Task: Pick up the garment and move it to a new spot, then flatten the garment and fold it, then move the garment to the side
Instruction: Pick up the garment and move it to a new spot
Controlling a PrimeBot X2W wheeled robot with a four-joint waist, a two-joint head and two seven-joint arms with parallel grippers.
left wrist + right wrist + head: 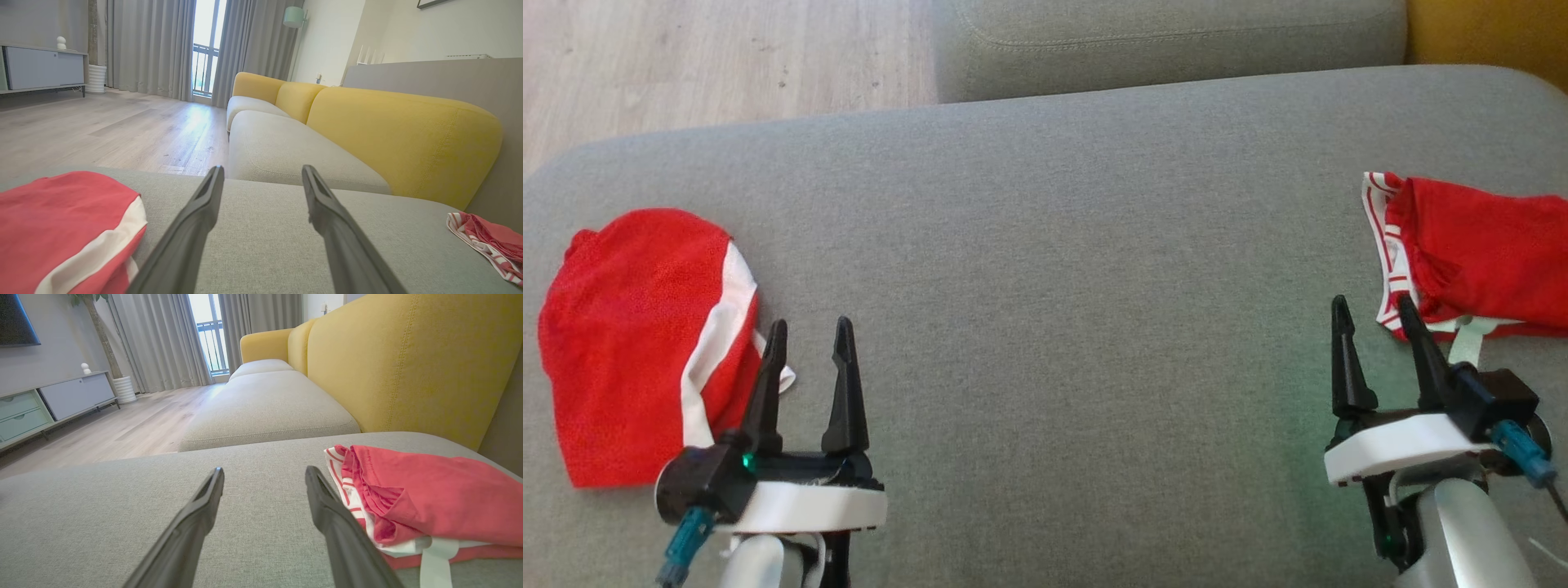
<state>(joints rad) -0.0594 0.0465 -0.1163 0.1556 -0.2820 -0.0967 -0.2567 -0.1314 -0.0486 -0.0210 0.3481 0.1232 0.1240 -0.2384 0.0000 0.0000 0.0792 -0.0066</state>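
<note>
The crumpled red garment (1486,253) with the striped waistband sits at the right edge of the head frame on the grey cushion (1054,245). Its long axis runs left-right across the frame, waistband end pointing toward the middle. My guess is that's the one you want, because the other red piece (621,343) at lower left looks folded already, though I can't be sure.

Your right gripper (1372,302) is way nearer. The garment lies up and to the right of its jaws, and one fingertip overlaps the waistband's lower corner in the head view. In the right wrist view the cloth is just beside the right-hand finger, not between the two; touching or not, I can't tell.

Both sets of jaws are spread wide with nothing in them. Your left gripper (810,327) sits just beside the folded piece, well apart from the crumpled one.
</note>
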